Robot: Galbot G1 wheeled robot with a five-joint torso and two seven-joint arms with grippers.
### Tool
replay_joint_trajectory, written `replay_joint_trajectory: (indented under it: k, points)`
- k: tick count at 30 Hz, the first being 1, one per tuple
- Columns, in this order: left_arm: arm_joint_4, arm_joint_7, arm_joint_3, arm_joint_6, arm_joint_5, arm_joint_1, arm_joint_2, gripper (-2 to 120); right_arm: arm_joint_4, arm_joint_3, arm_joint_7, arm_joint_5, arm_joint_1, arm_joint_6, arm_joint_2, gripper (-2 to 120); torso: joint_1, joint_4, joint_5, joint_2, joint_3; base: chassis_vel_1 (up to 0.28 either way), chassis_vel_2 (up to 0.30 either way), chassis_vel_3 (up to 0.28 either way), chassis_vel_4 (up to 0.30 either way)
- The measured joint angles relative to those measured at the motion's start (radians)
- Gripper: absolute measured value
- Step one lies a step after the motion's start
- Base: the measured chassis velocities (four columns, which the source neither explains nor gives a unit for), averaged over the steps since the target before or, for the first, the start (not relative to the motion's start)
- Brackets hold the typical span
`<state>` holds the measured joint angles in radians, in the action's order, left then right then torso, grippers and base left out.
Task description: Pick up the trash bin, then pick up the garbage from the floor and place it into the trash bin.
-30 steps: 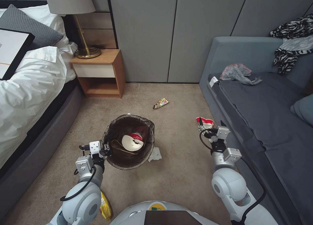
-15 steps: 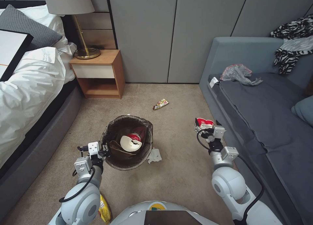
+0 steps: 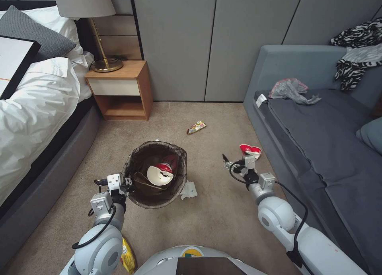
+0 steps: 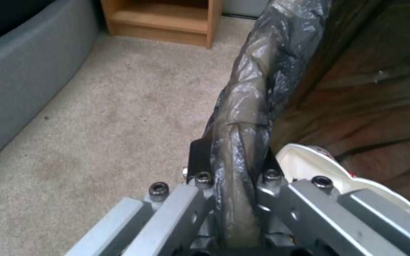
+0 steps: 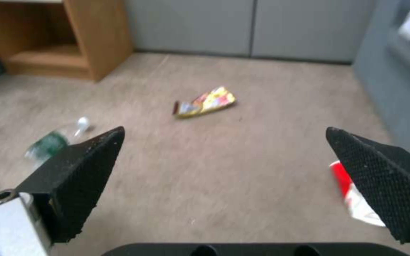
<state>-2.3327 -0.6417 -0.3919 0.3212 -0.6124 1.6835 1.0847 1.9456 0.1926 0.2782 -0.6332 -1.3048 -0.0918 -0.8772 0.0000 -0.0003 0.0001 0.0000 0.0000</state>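
I see the trash bin (image 3: 156, 174) on the carpet at centre, my left gripper (image 3: 128, 183) clamped on its rim at eight o'clock. My right gripper (image 3: 227, 162), jaws apart, hovers at three o'clock beside a red cup (image 3: 250, 150).

You see beige carpet (image 3: 223, 211) under everything. The round bin's dark brown-black plastic liner (image 3: 137, 163) surrounds a red-and-white paper cup (image 3: 160, 174); a crumpled white tissue (image 3: 189, 190) lies beside it. Your yellow, red-printed snack wrapper (image 3: 196, 126) and another red-and-white cup (image 3: 250, 150) sit on the floor. A clear plastic bottle with green label (image 5: 53, 142) shows too. The sofa (image 3: 318, 135) is grey, its draped cloth (image 3: 356, 48) zebra-striped black and white.
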Motion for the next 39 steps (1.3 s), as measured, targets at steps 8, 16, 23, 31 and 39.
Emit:
replay_joint_trajectory:
  k: [8, 16, 23, 31, 39]
  points:
    - [0.0, -0.002, 0.0, 0.0, 0.001, -0.003, 0.005, 0, -0.145, -0.124, -0.091, -0.082, 0.165, -0.001, 0.004, 100, 0.0, 0.0004, 0.0, 0.0, 0.0, 0.0, 0.0, 0.0, 0.0]
    - [-0.013, -0.006, -0.008, 0.0, -0.005, 0.0, 0.006, 0, -0.316, -0.259, -0.151, -0.065, 0.285, 0.027, -0.021, 100, 0.0, 0.0003, 0.0, 0.0, 0.0, 0.0, 0.0, 0.0, 0.0]
    - [-0.016, -0.007, -0.015, -0.001, -0.008, 0.002, 0.006, 0, -0.412, -0.321, -0.171, -0.042, 0.329, 0.038, -0.05, 100, 0.0, 0.0003, -0.0001, 0.0, 0.0, 0.0, 0.0, 0.0, 0.0]
    - [-0.018, -0.01, -0.016, -0.001, -0.012, -0.002, 0.004, 0, -0.492, -0.373, -0.189, -0.011, 0.356, 0.052, -0.078, 100, 0.0, 0.0002, -0.0002, 0.0, 0.0, 0.0, 0.0, 0.0, 0.0]
    - [-0.019, -0.011, -0.019, -0.001, -0.013, -0.004, 0.004, 0, -0.523, -0.409, -0.205, -0.004, 0.371, 0.06, -0.094, 100, 0.0, 0.0003, -0.0002, 0.0, 0.0, 0.0, 0.0, 0.0, 0.0]
